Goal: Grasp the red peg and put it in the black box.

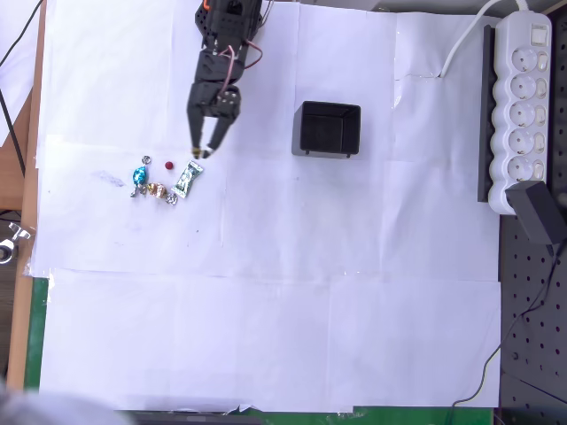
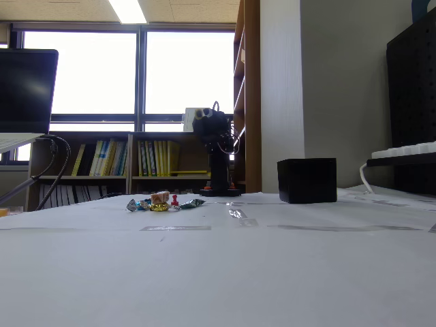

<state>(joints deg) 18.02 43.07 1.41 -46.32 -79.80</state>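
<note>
red peg (image 2: 174, 200) among candies | overhead: hand (image 1: 203, 150) parted, just above-right

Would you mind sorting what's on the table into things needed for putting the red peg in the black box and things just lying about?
Part of the job:
red peg
black box
gripper, above the table near the peg

Just lying about:
blue candy
gold candy
green-and-white candy
white power strip
</note>
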